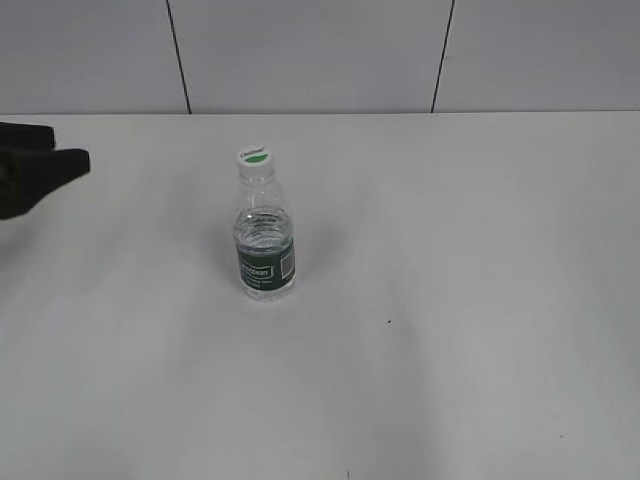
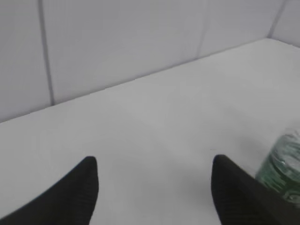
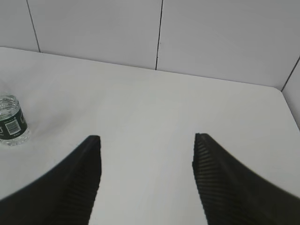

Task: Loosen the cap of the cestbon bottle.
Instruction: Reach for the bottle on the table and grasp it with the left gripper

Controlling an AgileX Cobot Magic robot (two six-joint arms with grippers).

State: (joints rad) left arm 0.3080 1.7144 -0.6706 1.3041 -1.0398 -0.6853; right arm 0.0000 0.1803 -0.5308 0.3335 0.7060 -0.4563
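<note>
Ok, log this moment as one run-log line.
stage: approach | cestbon bottle: upright, untouched | cap: on | left gripper: open, empty | right gripper: open, empty

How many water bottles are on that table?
1. The cestbon bottle stands upright near the middle of the white table, with its cap on. Nothing in view could hide another.

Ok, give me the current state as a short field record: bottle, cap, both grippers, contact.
bottle: cestbon bottle upright on the white table, left of centre in the exterior view
cap: white cap with green patch, on the neck
left gripper: left gripper open, empty, bottle off to its right
right gripper: right gripper open, empty, bottle far to its left; not seen in the exterior view
contact: neither gripper touches the bottle or the cap
</note>
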